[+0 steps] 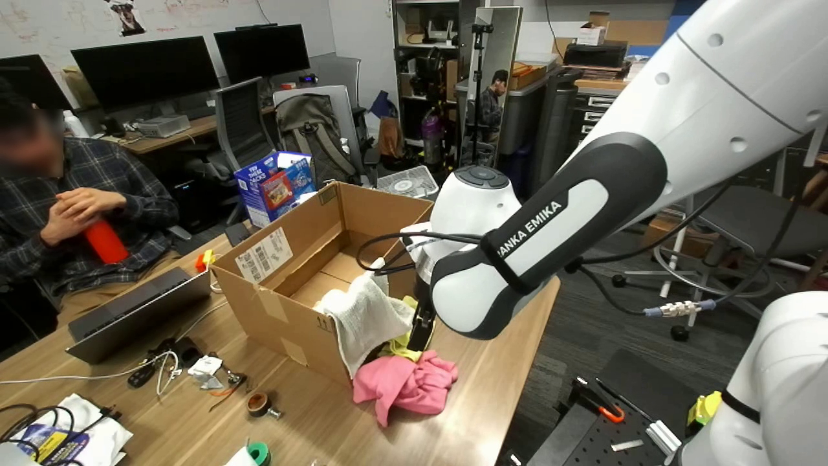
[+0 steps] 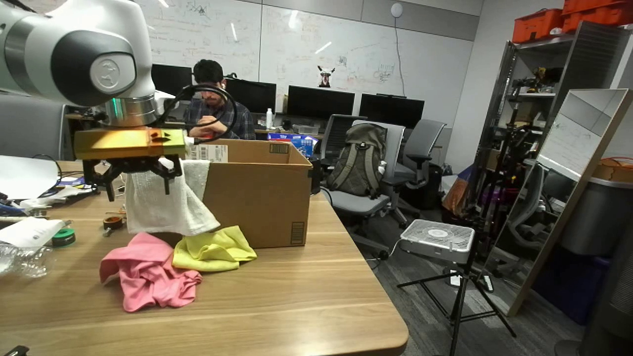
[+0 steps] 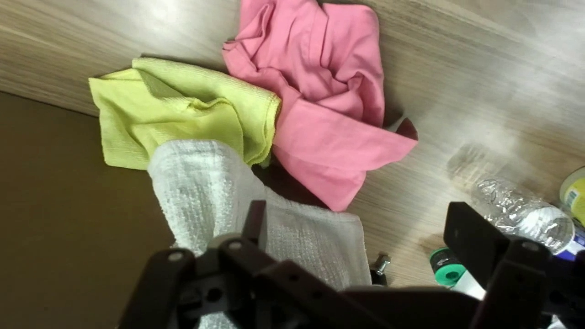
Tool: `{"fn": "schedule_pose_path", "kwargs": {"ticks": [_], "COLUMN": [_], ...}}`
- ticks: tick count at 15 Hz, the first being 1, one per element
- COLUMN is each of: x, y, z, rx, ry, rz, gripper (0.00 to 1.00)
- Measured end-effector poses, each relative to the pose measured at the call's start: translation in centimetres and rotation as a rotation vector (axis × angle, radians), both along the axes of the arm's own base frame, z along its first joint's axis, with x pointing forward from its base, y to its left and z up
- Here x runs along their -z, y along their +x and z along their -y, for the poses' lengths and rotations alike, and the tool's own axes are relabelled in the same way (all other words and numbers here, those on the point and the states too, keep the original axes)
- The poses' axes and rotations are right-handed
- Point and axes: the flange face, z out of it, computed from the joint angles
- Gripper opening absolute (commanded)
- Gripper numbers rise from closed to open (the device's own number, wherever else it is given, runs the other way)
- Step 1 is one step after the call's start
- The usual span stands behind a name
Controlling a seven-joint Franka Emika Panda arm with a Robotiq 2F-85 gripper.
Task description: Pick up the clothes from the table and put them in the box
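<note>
The letters "ANKA EMIKA" show on the arm [image 1: 553, 223], and a blue packet [image 1: 275, 184] beyond the box [image 1: 259, 330] reads "TRY THESE". The box is brown cardboard, open at the top, with a white barcode label [image 1: 264, 254] whose print is too small to read. A nubby, loosely woven white cloth [image 2: 160, 212] drapes over its top edge and hangs down the outside. Close by on the wood-grain desk [image 2: 306, 291] lie a folded, finely ribbed yellow cloth [image 3: 183, 123] and a smooth, crumpled pink cloth [image 3: 320, 91], touching each other. The tool [image 2: 139, 193] points down beside the white cloth, its jaws spread wide. Open wood runs from the pink and yellow pieces to the desk's rounded corner; toward the opposite side sit a green-and-black spool [image 3: 448, 267] and crinkled clear plastic [image 3: 516, 210].
</note>
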Motion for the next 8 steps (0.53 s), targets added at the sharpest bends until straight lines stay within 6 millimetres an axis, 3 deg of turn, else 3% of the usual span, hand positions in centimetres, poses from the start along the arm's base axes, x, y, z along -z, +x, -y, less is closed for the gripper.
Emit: {"fn": "schedule_pose_path", "kwargs": {"ticks": [8], "x": [1.4], "y": [-1.2], "z": [-4.0], "rx": [-0.05], "ry": [0.034], "rz": [0.032], "gripper": [1.0]}}
